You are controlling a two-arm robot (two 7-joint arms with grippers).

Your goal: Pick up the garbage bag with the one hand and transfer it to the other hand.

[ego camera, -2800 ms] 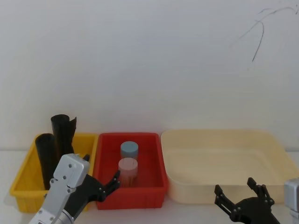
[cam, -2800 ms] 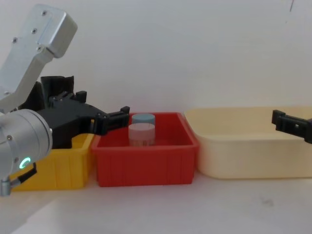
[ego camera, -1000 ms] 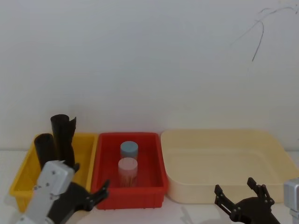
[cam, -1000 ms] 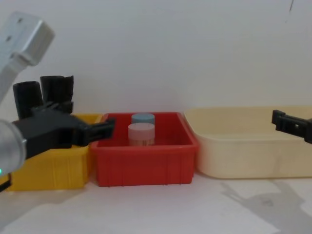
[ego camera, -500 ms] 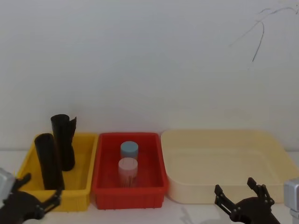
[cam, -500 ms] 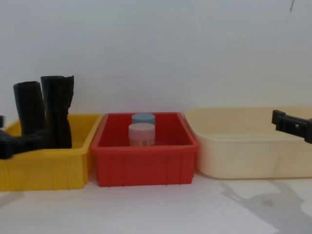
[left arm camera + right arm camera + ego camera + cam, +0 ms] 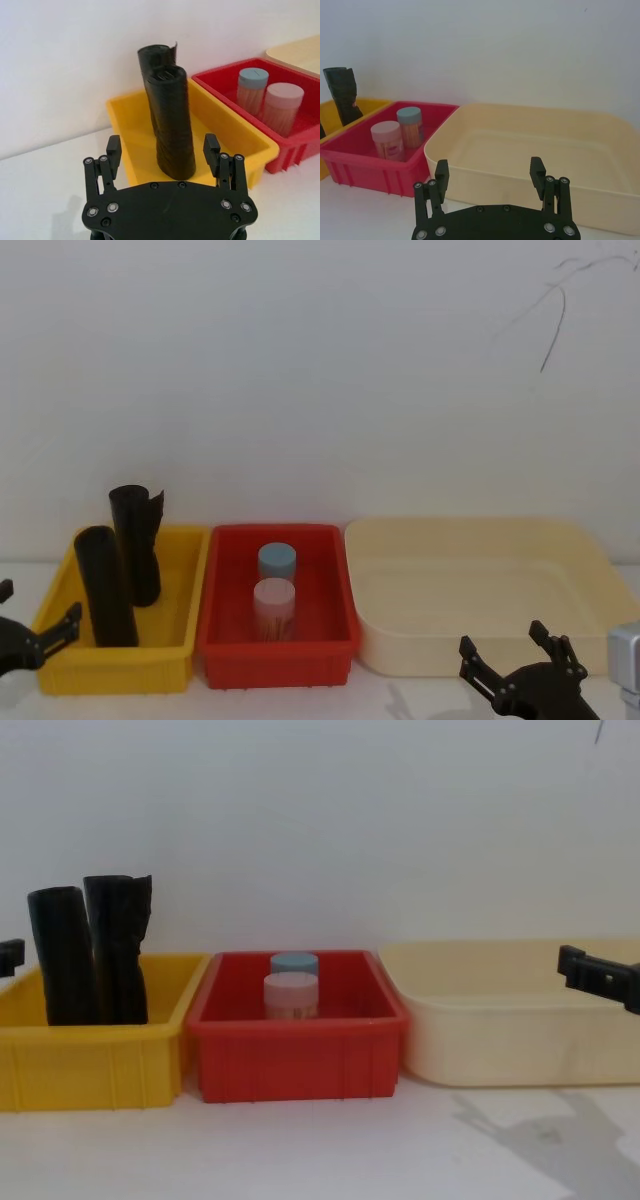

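Observation:
The garbage bag (image 7: 105, 585) is a smooth black roll standing upright in the yellow bin (image 7: 180, 640), in front of a ragged-topped black roll (image 7: 135, 540). In the chest view the garbage bag (image 7: 65, 955) stands left of that ragged roll (image 7: 118, 945). My left gripper (image 7: 38, 605) hangs open just left of the yellow bin, holding nothing. In the left wrist view the left gripper (image 7: 162, 149) faces the garbage bag (image 7: 172, 125) from a short distance, fingers spread wider than the roll. My right gripper (image 7: 505, 642) stays open and empty near the cream tray's front.
A red bin (image 7: 275, 655) in the middle holds a blue-lidded jar (image 7: 277, 560) and a pink-lidded jar (image 7: 273, 605). A large cream tray (image 7: 490, 540) stands to the right. A white wall rises right behind the bins. Bare white table lies in front.
My left arm has drawn back from in front of the red bin and swung left. It now sits low beside the yellow bin, leaving both rolls uncovered. The right arm has not moved.

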